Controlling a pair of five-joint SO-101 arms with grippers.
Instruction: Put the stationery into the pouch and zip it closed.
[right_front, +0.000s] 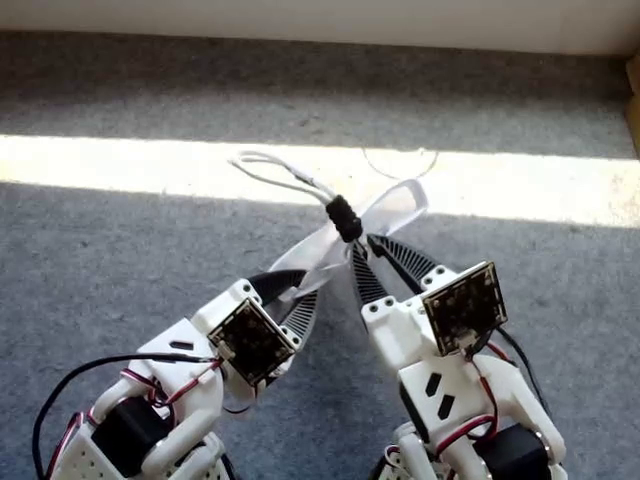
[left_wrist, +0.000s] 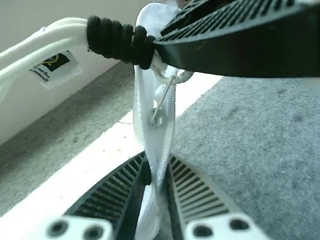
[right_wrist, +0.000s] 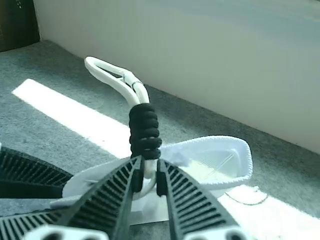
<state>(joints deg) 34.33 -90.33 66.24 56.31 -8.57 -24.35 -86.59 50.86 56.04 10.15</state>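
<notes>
A white see-through pouch (right_front: 395, 208) is held up between the two arms over the grey carpet. Its zipper pull is a black cord wrap (right_front: 345, 218) with a white cord loop (right_front: 275, 172) trailing from it. My right gripper (right_front: 358, 240) is shut on the cord just under the black wrap (right_wrist: 144, 130), with the pouch (right_wrist: 210, 160) beside it. My left gripper (left_wrist: 152, 172) is shut on the pouch's white zipper edge (left_wrist: 155, 90). In the left wrist view the right gripper's black finger (left_wrist: 240, 40) sits close above.
Grey carpet (right_front: 120, 270) covers the floor, crossed by a bright sunlit strip (right_front: 120, 160). A white wall (right_wrist: 225, 60) runs along the back. A thin wire loop (right_front: 400, 165) lies on the sunlit strip behind the pouch.
</notes>
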